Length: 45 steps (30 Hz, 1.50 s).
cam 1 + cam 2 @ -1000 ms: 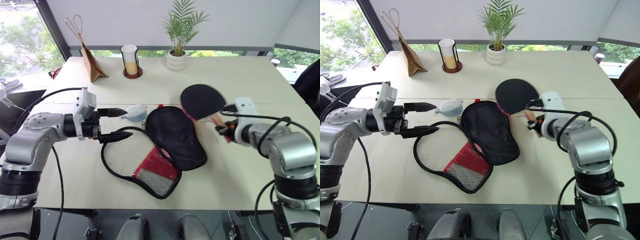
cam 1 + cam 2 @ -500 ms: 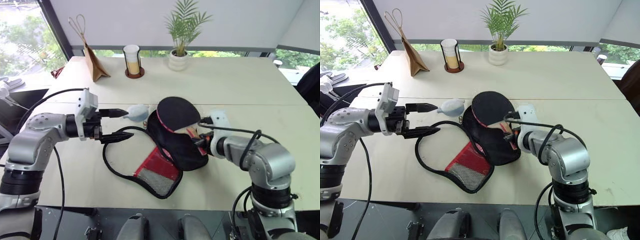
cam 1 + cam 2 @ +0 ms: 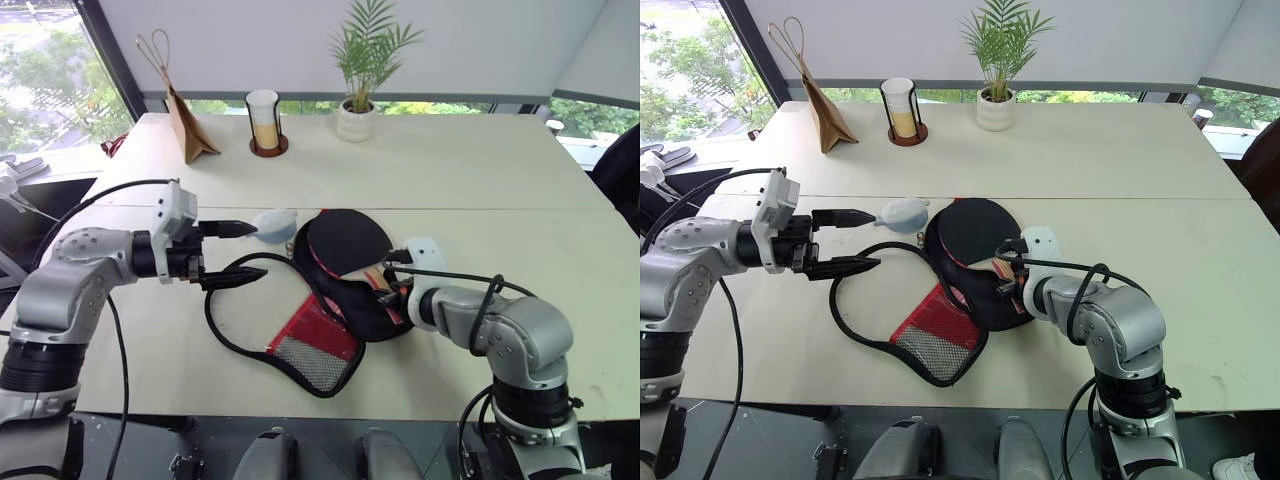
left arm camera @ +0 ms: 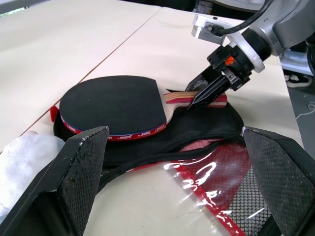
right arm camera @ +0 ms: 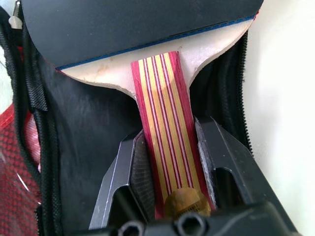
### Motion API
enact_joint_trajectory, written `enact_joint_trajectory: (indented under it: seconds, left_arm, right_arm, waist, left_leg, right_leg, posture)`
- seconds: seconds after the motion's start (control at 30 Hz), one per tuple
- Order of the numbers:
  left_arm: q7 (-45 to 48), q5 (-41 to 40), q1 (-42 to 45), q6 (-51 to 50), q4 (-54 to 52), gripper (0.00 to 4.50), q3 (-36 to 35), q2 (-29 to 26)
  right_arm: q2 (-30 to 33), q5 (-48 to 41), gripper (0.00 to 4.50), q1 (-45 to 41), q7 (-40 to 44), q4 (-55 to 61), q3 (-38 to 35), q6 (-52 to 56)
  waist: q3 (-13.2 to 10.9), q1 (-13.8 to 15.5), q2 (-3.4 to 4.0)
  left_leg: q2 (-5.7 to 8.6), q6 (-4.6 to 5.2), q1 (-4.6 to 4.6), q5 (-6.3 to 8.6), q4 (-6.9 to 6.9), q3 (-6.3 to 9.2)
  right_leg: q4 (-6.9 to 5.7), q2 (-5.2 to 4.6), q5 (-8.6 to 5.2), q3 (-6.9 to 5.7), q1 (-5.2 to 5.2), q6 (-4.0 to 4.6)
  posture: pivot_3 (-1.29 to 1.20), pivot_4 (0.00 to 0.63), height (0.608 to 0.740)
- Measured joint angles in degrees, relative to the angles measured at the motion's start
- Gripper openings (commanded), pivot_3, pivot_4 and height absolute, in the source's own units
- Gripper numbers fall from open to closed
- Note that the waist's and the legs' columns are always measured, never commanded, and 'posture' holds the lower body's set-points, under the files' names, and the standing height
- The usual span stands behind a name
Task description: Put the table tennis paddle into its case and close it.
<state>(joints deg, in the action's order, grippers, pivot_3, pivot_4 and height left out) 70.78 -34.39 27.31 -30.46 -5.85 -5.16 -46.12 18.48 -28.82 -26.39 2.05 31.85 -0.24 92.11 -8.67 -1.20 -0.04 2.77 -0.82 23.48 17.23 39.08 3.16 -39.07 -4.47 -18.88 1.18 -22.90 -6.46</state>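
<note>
On the cream table [image 3: 480, 180], the table tennis paddle [image 3: 345, 240] is gripped by its handle in the right gripper [image 4: 209, 91] fingers, over the opened case [image 3: 350, 290]. The blade should be slid flat inside, clear of the zip. The left gripper [image 3: 235, 253] fingers are spread wide, empty.

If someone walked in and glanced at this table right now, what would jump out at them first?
The black-faced table tennis paddle, lying on the open black fabric zip case mid-table, its striped handle clamped in the right pincer. Next, the left pincer, open beside the case's grey-blue fluffy ball.
</note>
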Motion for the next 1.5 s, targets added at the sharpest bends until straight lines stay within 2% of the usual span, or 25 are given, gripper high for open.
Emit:
enact_joint_trajectory:
  seconds: [0.9, 1.13, 1.3, 1.5]
  left_arm:
    - [-1.68, 0.03, -1.85, -0.02, -1.28, 4.5, -0.09, -0.5]
    - [-2.07, 0.13, -1.87, 0.14, -1.32, 4.5, -0.09, -0.5]
    - [-1.44, 0.27, -2.47, 0.78, -1.37, 4.5, -0.06, -0.75]
    - [0.16, 1.16, -3.52, 1.04, -1.07, 4.5, -0.09, -2.96]
  right_arm:
    - [2.95, -8.5, 0.9, -0.21, -5.61, -1.79, 2.49, -0.02]
    - [3.23, -8.55, 4.41, -0.97, -5.51, -1.87, 3.33, -0.01]
    - [7.18, -11.68, 4.47, -6.19, -1.46, -1.91, 2.73, 0.0]
    - [17.76, -16.63, 4.47, -14.15, 10.12, -0.85, -0.5, -0.39]
  waist:
    - [0.0, 0.03, 0.0]
    - [0.0, 0.03, 0.0]
    - [0.0, -0.02, 0.0]
    - [0.0, 0.11, 0.0]
  left_leg:
    - [0.0, 0.01, -0.02, 0.0, 0.0, 0.01]
    - [0.0, 0.01, -0.02, 0.0, 0.0, 0.01]
    - [-0.01, 0.01, -0.02, 0.0, 0.0, 0.01]
    - [-0.01, 0.09, -0.02, 0.05, -0.01, 0.06]
  right_leg:
    - [0.0, 0.0, 0.0, 0.0, 0.04, 0.0]
    - [0.01, 0.0, 0.0, 0.0, 0.04, 0.0]
    - [0.02, 0.01, 0.0, 0.0, 0.03, 0.0]
    - [0.08, -0.01, 0.0, -0.04, 0.09, 0.0]
  posture:
    - [0.0, 0.15, 0.74]
    - [0.0, 0.15, 0.74]
    - [0.0, 0.15, 0.74]
    - [0.0, 0.15, 0.74]
